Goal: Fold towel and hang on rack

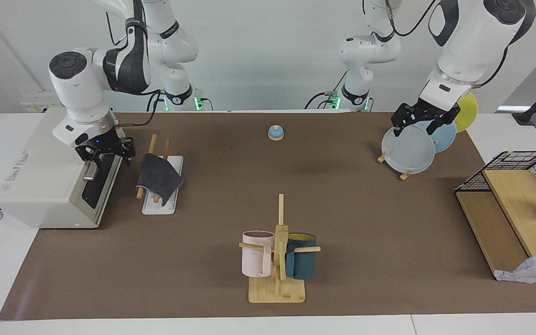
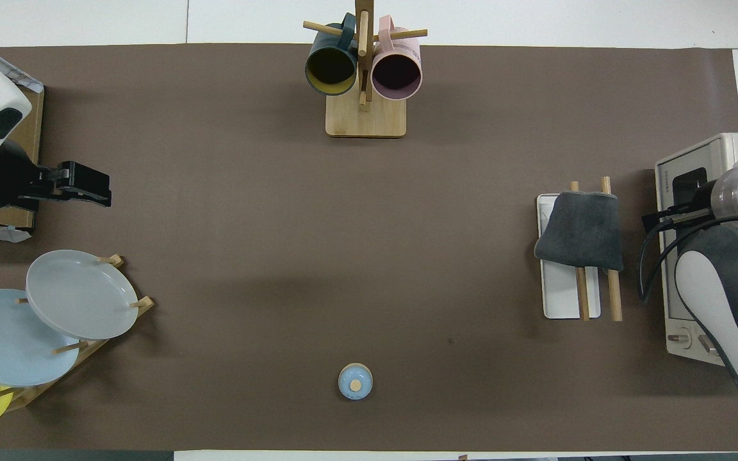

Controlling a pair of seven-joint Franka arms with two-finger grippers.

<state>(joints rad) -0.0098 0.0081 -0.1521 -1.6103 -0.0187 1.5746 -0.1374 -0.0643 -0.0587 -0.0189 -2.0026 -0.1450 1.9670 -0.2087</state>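
Note:
The towel (image 1: 158, 179) shows its dark grey face and hangs folded over the two wooden rods of the rack (image 1: 177, 164), toward the right arm's end of the table. In the overhead view the towel (image 2: 582, 230) covers the farther half of the rods, and the rack's white base (image 2: 561, 301) shows below it. My right gripper (image 1: 105, 156) is open and empty, up beside the rack over the edge of the white oven. My left gripper (image 1: 414, 129) is open and empty, raised beyond the plates; it also shows in the overhead view (image 2: 90, 186).
A white oven (image 1: 40, 186) stands beside the rack. A bamboo mug tree (image 1: 279, 251) with a pink and a dark teal mug stands farthest from the robots. A plate stand (image 1: 407, 149) holds three plates. A small blue knob-topped object (image 1: 275, 133) and a wire basket (image 1: 524, 172) are also on the table.

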